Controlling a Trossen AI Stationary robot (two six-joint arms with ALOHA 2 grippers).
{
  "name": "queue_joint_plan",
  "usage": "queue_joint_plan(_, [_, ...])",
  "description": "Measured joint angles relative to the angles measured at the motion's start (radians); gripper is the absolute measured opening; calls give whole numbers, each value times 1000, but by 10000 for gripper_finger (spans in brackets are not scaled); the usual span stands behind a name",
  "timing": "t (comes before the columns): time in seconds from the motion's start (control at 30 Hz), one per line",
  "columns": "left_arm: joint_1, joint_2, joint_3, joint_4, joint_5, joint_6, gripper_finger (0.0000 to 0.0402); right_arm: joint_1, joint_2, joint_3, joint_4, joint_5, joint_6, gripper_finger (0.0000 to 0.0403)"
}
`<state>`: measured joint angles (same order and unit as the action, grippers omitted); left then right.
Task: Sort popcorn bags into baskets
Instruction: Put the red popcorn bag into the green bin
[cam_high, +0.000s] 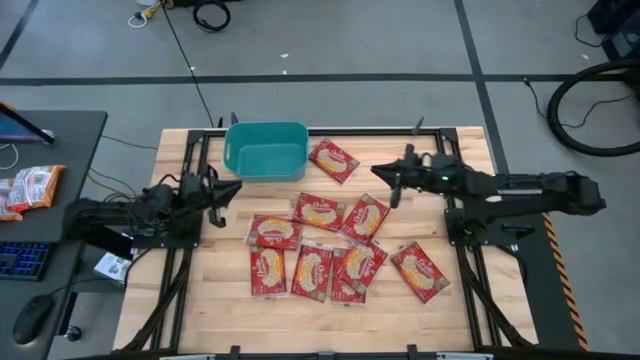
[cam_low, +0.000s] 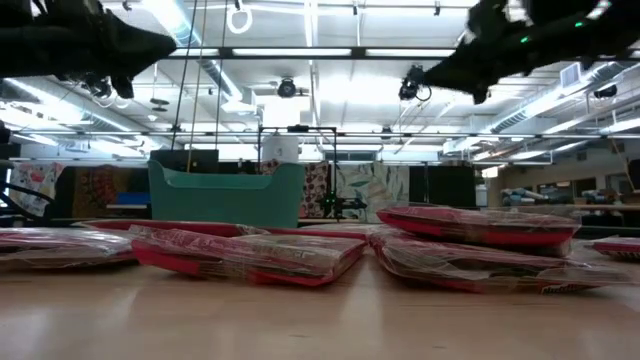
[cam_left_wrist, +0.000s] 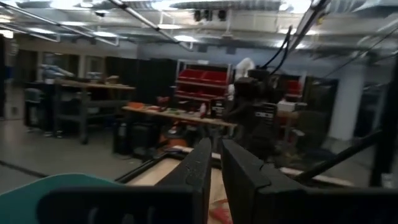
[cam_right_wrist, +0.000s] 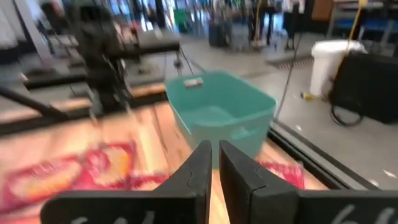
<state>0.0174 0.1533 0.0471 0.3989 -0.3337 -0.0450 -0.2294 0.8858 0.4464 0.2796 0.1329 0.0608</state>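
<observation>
Teal-green rectangular plastic tub (cam_high: 265, 150): far edge of wooden desk (cam_high: 460, 310). Flat red popcorn packets (cam_high: 320, 245): on desk, near and right of tub.

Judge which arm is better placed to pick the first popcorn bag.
Probably the right: its hand hangs empty between the bag beside the basket and the central pile. The left hand is empty too, beside the basket.

Some lettering can be read in the high view. The popcorn bags (cam_high: 318, 212) near the right gripper (cam_high: 390, 180) carry cream-yellow oval labels with red script reading "Orville". The handle hole in the teal basket's wall ahead of that gripper is blurred.
</observation>
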Motion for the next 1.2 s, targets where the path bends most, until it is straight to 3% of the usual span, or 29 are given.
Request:
queue_joint_plan(0.23, [83,56,0,-8,0,6,29,-18,245,120,-49,-2,-95,43])
queue_joint_plan(0.53, [160,97,53,-24,-6,58,27,40,447,354,-531,15,-175,97])
queue_joint_plan(0.73, [183,106,53,-23,-12,66,27,162,520,454,-817,97,-224,146])
queue_joint_plan(1.0, [183,130,53,-16,-13,65,27,386,600,456,-921,249,-373,186])
queue_joint_plan(1.2, [182,128,53,-14,-2,57,27,468,686,456,-931,338,-357,196])
